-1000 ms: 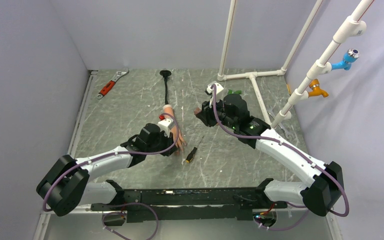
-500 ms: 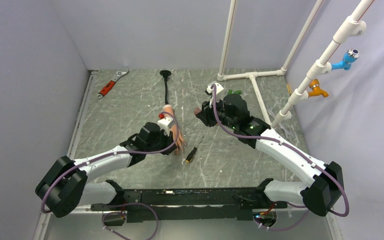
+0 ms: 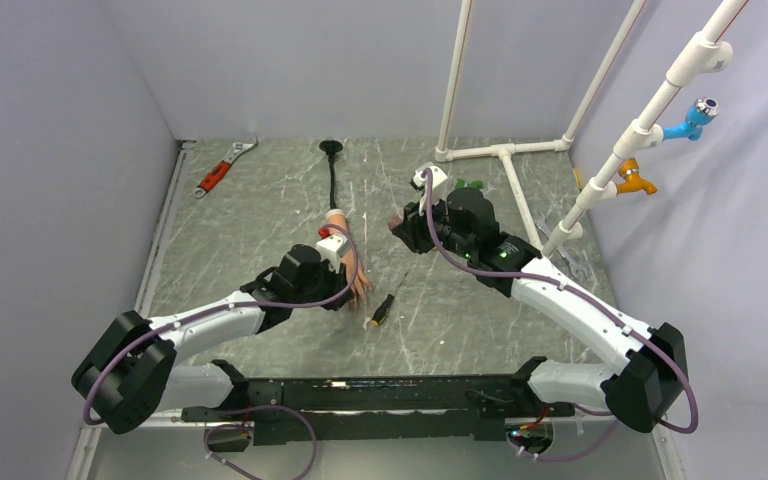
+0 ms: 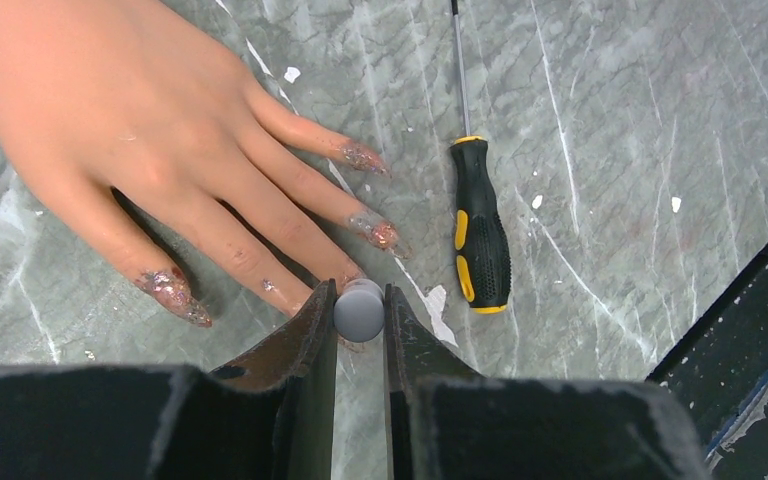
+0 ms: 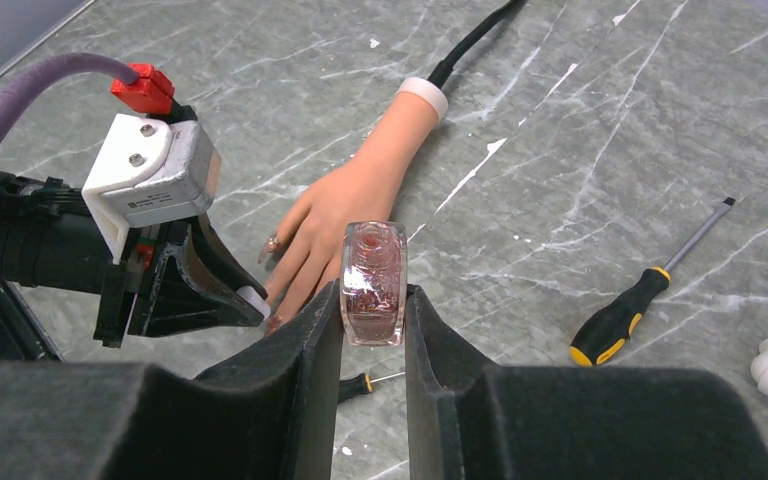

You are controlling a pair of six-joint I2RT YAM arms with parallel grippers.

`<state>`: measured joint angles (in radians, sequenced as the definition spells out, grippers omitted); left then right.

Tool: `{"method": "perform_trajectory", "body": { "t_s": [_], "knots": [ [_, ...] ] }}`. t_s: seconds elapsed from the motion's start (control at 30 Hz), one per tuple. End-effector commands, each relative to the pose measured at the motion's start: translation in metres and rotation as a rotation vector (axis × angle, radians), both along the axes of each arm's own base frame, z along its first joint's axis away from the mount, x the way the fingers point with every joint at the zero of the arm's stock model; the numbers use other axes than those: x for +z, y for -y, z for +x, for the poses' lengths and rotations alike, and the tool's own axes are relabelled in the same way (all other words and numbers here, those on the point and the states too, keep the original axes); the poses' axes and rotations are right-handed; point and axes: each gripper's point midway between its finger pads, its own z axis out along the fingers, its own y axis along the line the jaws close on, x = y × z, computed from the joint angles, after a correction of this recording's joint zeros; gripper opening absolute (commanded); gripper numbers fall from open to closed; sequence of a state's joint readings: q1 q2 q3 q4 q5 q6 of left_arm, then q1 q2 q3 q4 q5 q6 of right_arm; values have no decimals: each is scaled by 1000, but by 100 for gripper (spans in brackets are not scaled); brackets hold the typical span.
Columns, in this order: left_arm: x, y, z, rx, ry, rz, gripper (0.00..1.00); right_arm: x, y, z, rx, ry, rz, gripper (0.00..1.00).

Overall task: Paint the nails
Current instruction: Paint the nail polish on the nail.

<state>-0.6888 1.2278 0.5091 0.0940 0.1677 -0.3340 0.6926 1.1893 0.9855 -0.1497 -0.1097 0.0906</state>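
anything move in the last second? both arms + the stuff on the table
Nothing visibly changed. The left gripper stays shut on the grey cap at the mannequin hand's fingertips. The right gripper stays shut on the polish bottle. The screwdriver lies where it was, beside the fingers.

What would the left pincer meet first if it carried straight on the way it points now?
Most likely the rubber hand: the left pincer, shut on a grey brush cap, points down at one fingertip, whose end is hidden under the cap. The gap left is unclear.
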Motion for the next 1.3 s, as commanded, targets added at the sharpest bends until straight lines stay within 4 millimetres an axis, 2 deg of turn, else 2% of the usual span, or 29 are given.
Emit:
{"method": "perform_trajectory", "body": {
  "t_s": [0.0, 0.33, 0.63, 0.97, 1.27],
  "knots": [
    [7, 9, 1, -30, 21, -30, 0, 12, -1, 1, -2, 27, 37, 0],
    [3, 15, -8, -60, -6, -58, 0, 10, 0, 0, -3, 23, 35, 0],
    [0, 13, -12, -56, -9, -46, 0, 10, 1, -1, -5, 27, 37, 0],
    [17, 2, 1, -10, 42, 28, 0, 11, 1, -1, -3, 27, 38, 0],
    [19, 10, 10, -16, 62, 20, 0, 10, 0, 0, -1, 24, 36, 0]
  ]
}}
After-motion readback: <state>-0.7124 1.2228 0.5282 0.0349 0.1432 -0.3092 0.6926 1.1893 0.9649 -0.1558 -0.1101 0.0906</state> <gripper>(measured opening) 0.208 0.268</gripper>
